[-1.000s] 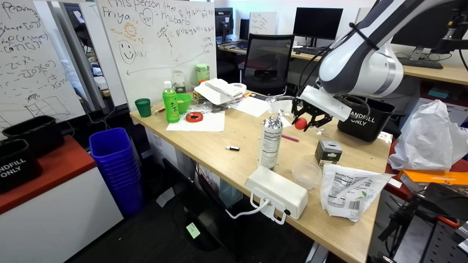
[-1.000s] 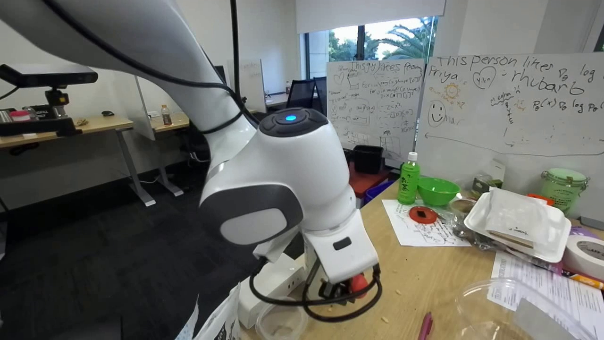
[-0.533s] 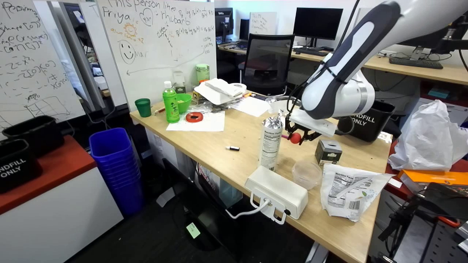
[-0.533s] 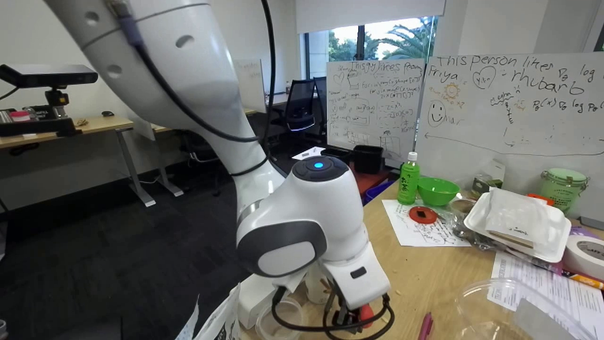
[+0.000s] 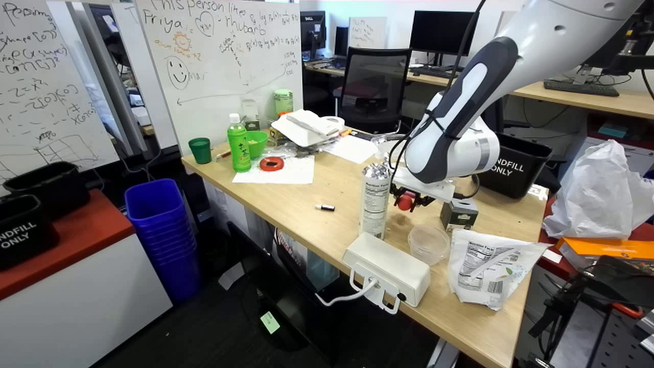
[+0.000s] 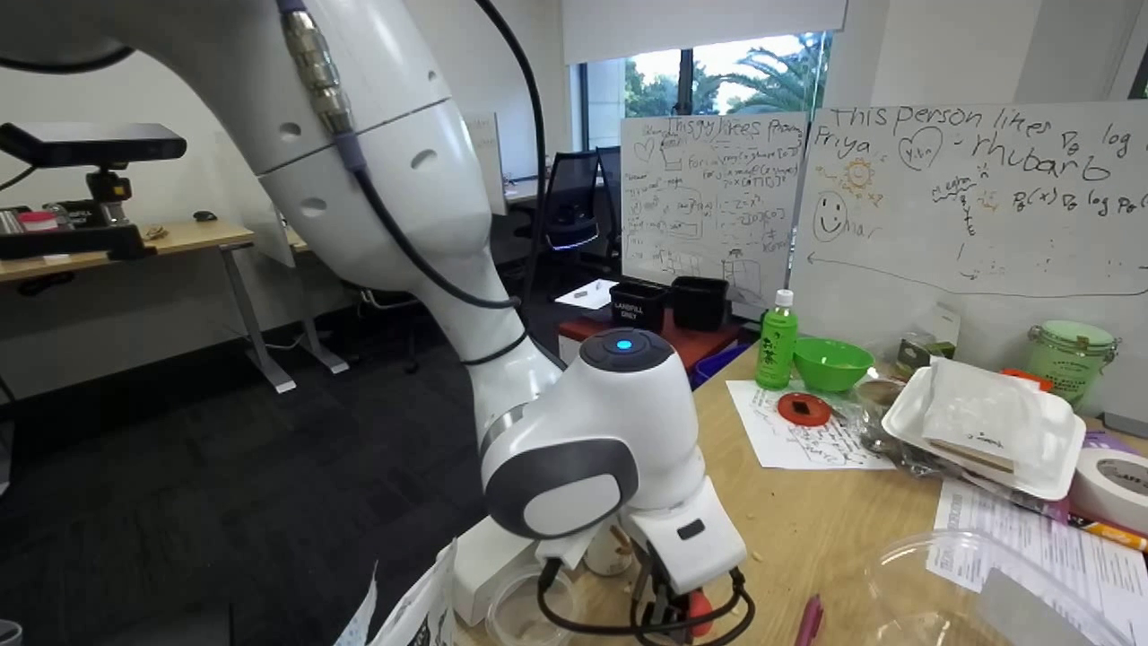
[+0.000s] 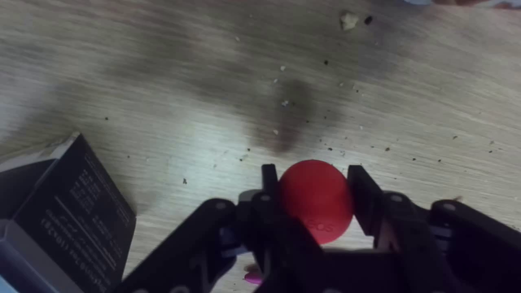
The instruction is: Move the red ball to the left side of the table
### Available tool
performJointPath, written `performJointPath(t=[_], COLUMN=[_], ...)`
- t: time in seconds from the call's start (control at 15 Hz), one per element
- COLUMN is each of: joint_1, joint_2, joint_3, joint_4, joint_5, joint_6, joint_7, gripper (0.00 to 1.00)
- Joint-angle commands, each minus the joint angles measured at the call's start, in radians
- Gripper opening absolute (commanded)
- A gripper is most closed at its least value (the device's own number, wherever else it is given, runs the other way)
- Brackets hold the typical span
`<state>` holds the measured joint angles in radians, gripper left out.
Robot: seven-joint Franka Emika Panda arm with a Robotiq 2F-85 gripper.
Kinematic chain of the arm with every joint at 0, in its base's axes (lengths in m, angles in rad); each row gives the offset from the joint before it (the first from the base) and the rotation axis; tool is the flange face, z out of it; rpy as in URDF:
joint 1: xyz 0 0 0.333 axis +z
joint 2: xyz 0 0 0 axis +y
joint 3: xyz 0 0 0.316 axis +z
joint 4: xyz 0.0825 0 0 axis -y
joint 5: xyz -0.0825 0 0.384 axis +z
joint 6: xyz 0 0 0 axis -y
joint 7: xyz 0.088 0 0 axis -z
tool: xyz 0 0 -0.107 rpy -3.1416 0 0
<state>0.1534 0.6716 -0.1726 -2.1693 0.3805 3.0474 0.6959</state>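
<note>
The red ball is held between the two black fingers of my gripper. In the wrist view the ball sits between both finger pads, and my gripper is shut on it. The ball is a little above the table; a shadow lies on the wood apart from it. In an exterior view the ball is partly hidden by the gripper and its cables, over the bare wood table top.
A tall silver-topped can stands close beside the gripper; contact is unclear. A dark box is on the opposite side. A clear tub, white device and pouch are nearer. A marker and green bottle lie further left.
The gripper has moved down toward the table with the ball held in it, shifting slightly left in an exterior view. The tall can has shifted slightly left there.
</note>
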Motion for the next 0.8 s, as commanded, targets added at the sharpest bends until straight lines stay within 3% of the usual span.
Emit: performJointPath(t=[0.0, 0.27, 0.33, 0.47, 0.67, 0.73], joint_1=[0.013, 0.006, 0.007, 0.0, -0.01, -0.012], joint_2=[0.039, 0.06, 0.06, 0.057, 0.049, 0.047], joint_3=[-0.021, -0.024, -0.029, -0.029, -0.033, -0.035], joint_4=[0.051, 0.085, 0.09, 0.097, 0.102, 0.104], joint_5=[-0.01, -0.015, -0.016, -0.016, -0.013, -0.013], joint_6=[-0.063, -0.125, -0.137, -0.158, -0.168, -0.169], joint_7=[0.024, 0.042, 0.05, 0.066, 0.098, 0.109], gripper=[0.2, 0.22, 0.7, 0.76, 0.98, 0.99])
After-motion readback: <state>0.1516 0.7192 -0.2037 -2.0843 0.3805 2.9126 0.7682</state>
